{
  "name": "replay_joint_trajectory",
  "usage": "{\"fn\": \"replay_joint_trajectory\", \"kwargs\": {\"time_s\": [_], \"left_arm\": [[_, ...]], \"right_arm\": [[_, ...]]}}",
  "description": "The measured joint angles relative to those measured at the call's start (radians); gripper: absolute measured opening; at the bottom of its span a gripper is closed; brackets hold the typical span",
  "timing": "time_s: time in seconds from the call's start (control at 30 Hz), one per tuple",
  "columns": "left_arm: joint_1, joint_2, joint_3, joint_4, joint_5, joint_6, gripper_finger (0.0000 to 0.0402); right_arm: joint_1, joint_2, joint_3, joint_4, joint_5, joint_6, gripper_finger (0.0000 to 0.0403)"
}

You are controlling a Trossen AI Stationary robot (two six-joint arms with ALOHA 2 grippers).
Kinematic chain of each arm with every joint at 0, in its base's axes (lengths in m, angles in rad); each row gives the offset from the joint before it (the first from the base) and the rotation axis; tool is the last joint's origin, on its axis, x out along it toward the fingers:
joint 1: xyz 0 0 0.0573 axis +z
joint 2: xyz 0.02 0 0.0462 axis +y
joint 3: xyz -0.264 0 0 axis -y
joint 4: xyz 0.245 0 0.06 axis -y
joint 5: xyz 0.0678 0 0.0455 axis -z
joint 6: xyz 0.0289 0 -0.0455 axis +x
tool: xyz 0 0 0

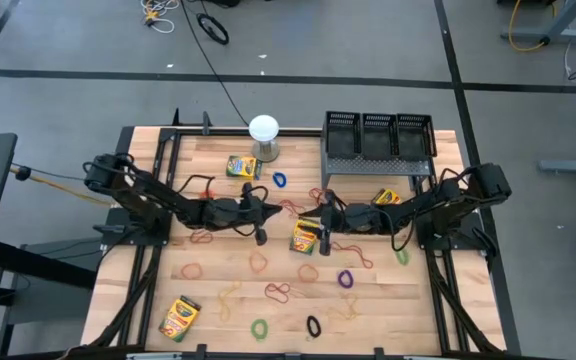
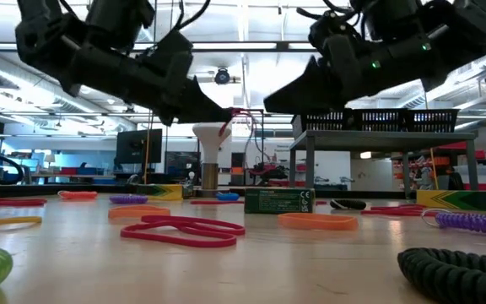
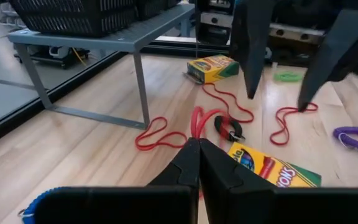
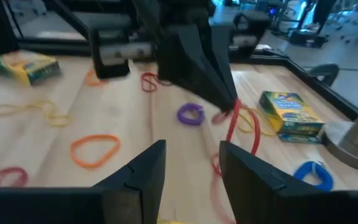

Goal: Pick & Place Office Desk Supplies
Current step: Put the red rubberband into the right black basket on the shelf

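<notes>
At table centre: left tool [image 4: 229, 102] clamped on red rubber band [image 4: 240, 127], lifted, likely handover. Right tool [image 1: 325, 228] facing, fingers apart. Crayon box [image 1: 305, 238] beneath; plastic bins [image 1: 378, 133] at 1 o'clock.

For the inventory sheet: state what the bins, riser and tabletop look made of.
Three bins: black moulded plastic, by their look; the slots let light through. Riser: grey painted metal by its look, thin flat legs. Tabletop: pale wood planks, visible grain and seams, matte.
</notes>
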Motion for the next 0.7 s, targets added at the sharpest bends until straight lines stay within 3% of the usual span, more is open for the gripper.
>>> {"fn": "replay_joint_trajectory", "kwargs": {"time_s": [0.47,0.7], "left_arm": [[0.003,0.158,0.007,0.177,0.037,-0.003,0.0007],[0.005,0.166,0.018,0.208,0.037,0.047,0.0007]], "right_arm": [[-0.013,0.092,0.012,0.027,0.075,0.192,0.0247],[-0.056,0.116,0.012,0.046,0.078,0.195,0.025]]}}
